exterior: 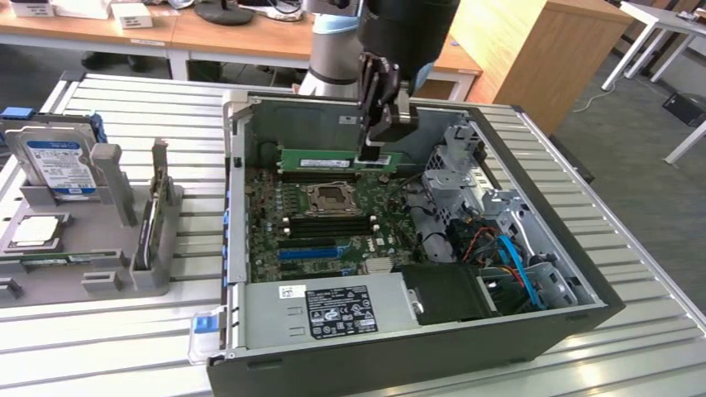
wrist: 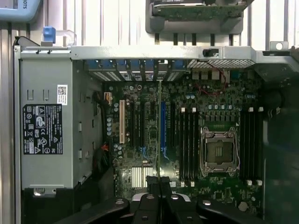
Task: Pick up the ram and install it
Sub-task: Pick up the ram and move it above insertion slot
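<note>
Over the open computer case point(exterior: 386, 347), which lies on its side in the middle of the slatted table point(exterior: 640, 265), the gripper point(exterior: 376, 153) hangs from the arm, clenched on the ram point(exterior: 320, 161). The ram is grasped near its end toward the exterior view's right. It stands on its long edge, level, high above the expansion slots. It is on the power supply's side of the processor socket point(exterior: 329, 198) on the motherboard point(exterior: 331, 240), and it does not touch the board. Black memory slots point(exterior: 326, 222) and a blue slot connector point(exterior: 312, 251) lie nearer the power supply point(exterior: 331, 306). Toward the table's edge at the exterior view's left, a grey holder point(exterior: 66, 248) carries a hard drive point(exterior: 61, 165). In the wrist view, the gripper point(wrist: 159, 184) shows its fingers closed on the ram above the board.
</note>
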Robot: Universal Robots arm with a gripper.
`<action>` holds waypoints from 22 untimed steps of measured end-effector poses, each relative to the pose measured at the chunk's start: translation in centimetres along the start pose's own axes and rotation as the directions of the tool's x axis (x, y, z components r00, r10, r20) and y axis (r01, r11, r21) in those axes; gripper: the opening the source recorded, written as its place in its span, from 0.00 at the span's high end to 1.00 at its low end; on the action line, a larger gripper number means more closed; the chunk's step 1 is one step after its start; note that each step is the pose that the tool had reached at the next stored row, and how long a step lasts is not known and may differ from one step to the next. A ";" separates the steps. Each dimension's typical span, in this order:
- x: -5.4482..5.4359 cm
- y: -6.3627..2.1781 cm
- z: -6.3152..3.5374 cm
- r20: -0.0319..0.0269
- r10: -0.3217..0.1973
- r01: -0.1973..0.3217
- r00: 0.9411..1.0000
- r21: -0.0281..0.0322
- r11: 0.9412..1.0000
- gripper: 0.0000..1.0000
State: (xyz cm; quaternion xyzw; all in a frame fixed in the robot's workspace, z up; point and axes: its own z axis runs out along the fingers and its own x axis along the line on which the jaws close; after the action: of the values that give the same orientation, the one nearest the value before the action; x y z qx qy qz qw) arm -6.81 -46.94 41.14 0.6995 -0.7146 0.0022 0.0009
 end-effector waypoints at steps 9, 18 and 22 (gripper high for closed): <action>-0.3 -0.19 0.01 0.000 0.000 0.000 1.000 0.000 1.000 0.88; -2.6 -1.11 0.05 0.000 0.000 0.000 1.000 0.000 1.000 0.88; -4.3 -1.18 0.09 0.000 0.000 0.000 1.000 0.000 1.000 0.88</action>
State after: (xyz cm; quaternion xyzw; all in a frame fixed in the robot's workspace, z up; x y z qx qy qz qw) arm -5.53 -42.66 41.03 0.6995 -0.7146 0.0023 0.0011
